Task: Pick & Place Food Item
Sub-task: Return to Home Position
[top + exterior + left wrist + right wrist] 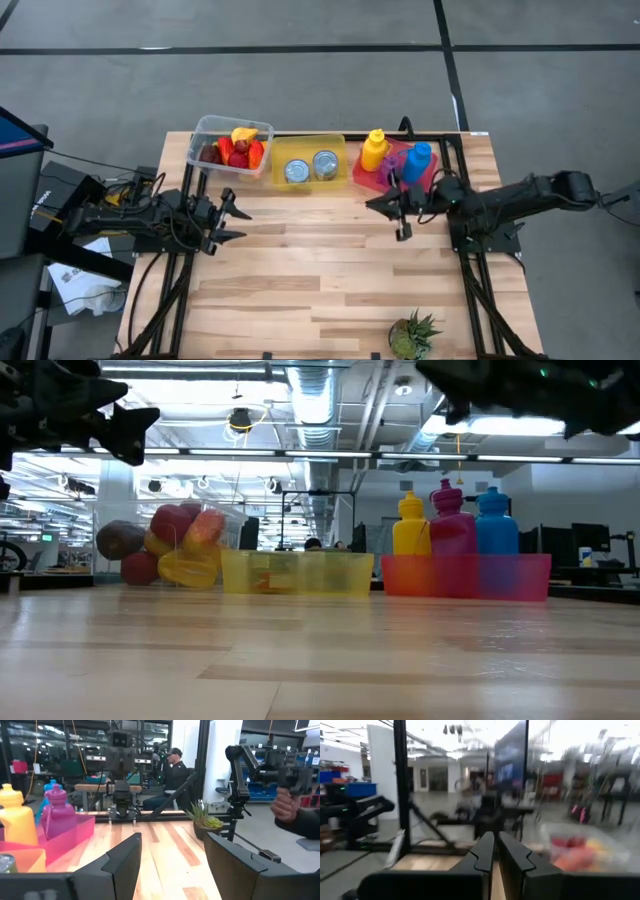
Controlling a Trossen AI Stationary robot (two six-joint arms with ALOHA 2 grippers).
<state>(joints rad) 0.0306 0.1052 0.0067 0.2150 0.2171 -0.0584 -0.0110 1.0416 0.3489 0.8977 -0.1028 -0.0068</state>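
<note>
Left gripper (240, 222), fingers apart and empty, hangs over the left edge of the wooden table (300, 270), well clear of the clear plastic box of fruit (215, 120). Two round metal tuna cans (297, 171) lie in the yellow plastic bin (278, 160); placing looks complete. The red tray of squeeze bottles (363, 178) stands just beside the right gripper (378, 204), fingers together and empty. Judgement: lift it and draw back first, clear of the bottles. The small potted plant (413, 335) obstructs nothing.

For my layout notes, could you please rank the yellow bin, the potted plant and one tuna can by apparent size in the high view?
1. yellow bin, clearly largest.
2. potted plant.
3. tuna can, smallest, sitting inside that bin.
</note>
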